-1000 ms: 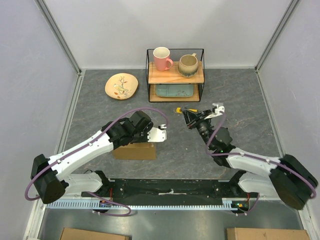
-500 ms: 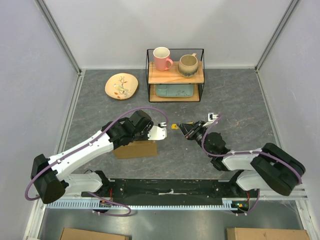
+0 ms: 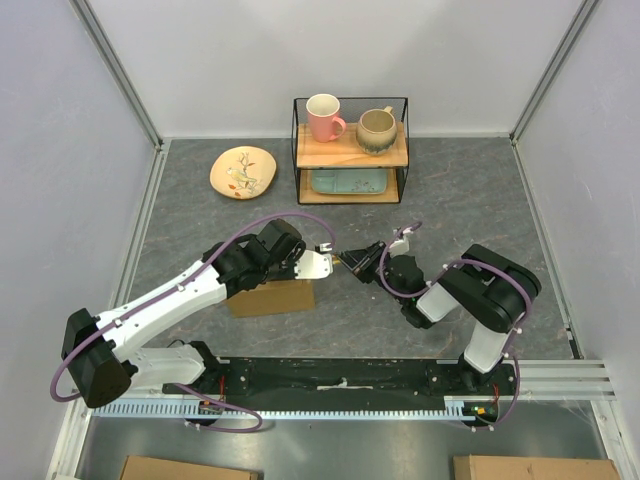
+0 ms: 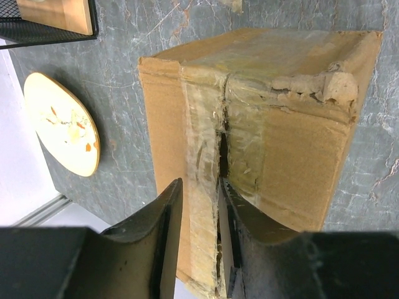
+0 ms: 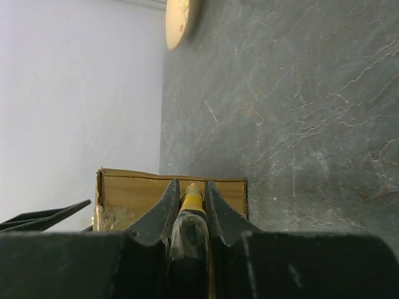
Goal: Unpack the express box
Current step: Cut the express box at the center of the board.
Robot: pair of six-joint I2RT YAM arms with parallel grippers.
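Overhead, left arm [image 3: 190, 290] covers express box [image 3: 270, 300] — plate [image 3: 243, 172], shelf [image 3: 345, 152] beyond.

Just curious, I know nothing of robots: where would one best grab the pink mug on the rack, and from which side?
Probably from above, jaws pinching the left wall of the pink mug: it stands upright, mouth open, on the rack's top shelf, and its handle points right, toward the beige mug close by.

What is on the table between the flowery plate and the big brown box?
Nothing. In the left wrist view, only bare grey table lies between the plate and the express box.
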